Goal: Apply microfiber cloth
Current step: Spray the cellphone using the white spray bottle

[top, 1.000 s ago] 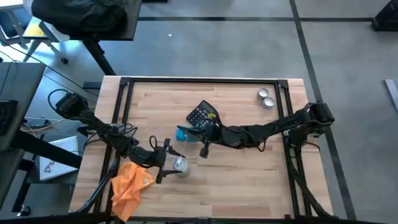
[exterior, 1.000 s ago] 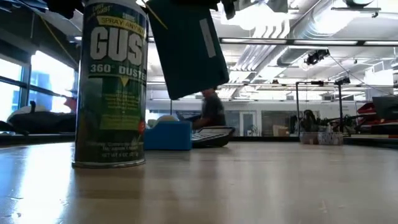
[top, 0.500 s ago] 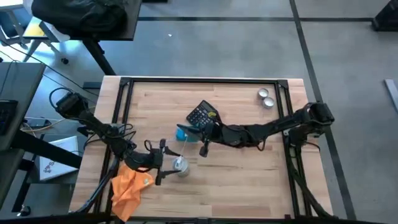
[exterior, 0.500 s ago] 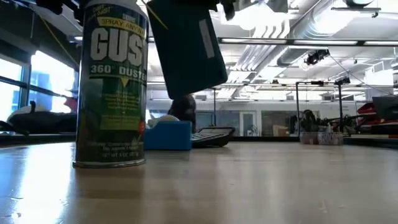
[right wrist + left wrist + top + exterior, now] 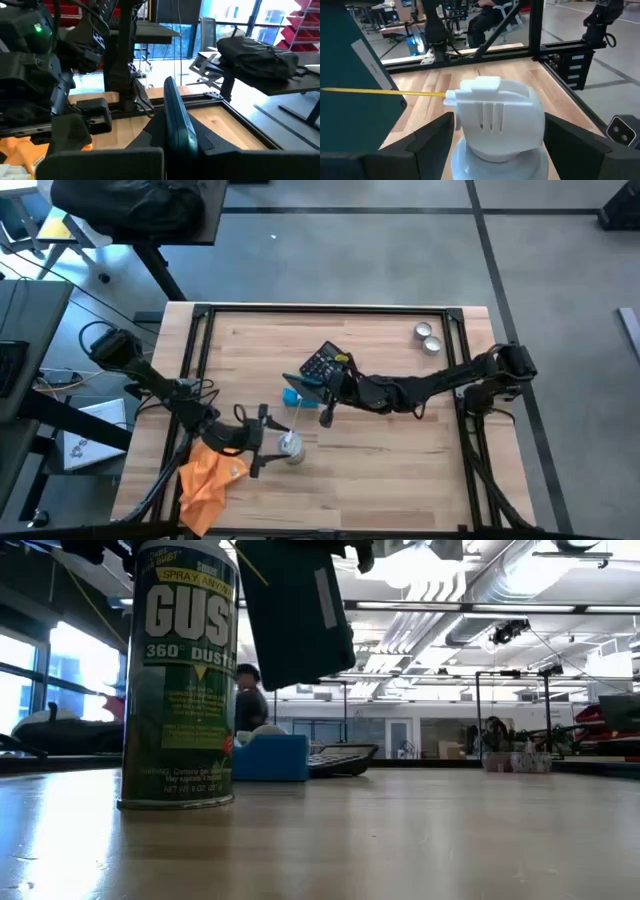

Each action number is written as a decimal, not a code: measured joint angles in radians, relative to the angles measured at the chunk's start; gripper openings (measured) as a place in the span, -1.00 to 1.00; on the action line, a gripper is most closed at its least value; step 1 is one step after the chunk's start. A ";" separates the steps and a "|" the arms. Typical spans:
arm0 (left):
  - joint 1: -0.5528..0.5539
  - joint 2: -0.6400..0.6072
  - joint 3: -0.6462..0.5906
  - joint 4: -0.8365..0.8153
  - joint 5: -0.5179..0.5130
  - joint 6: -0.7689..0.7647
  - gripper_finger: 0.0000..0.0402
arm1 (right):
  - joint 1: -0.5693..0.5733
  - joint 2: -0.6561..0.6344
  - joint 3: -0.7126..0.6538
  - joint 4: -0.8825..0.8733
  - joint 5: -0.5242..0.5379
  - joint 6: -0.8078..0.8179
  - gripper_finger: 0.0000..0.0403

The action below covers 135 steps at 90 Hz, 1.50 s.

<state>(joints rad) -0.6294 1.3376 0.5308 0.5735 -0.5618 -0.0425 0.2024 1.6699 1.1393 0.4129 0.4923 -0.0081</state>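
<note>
Cloth step looks unstarted: microfiber cloth (image 5: pixel 208 478) lies untouched just beside the duster can (image 5: pixel 290 446), left end effector (image 5: pixel 262 439) fingers apart astride that can's nozzle, right end effector (image 5: pixel 322 402) above it clamped on a dark flat device (image 5: pixel 176 120).

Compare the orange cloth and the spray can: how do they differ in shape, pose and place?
The microfiber cloth is soft, crumpled and orange, lying flat at the table's near left edge. The duster can is rigid, green and stands upright, farther in. The left gripper brackets the can's white cap; nothing holds the cloth. Both rest on the wooden table.
</note>
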 joint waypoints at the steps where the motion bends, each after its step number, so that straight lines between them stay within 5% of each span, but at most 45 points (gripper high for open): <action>1: 0.002 0.000 0.000 0.000 0.004 0.000 0.36 | 0.000 0.000 0.000 0.000 0.000 0.000 -1.00; 110: -0.014 0.100 0.001 0.129 -0.024 0.043 0.11 | -0.013 -0.016 0.000 0.019 0.014 -0.018 -1.00; 135: -0.011 0.100 0.001 0.122 -0.033 0.027 -0.16 | -0.013 -0.016 0.000 0.010 0.015 0.008 -1.00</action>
<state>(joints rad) -0.6407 1.4376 0.5319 0.6953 -0.5952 -0.0157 0.1894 1.6539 1.1389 0.4233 0.5076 0.0000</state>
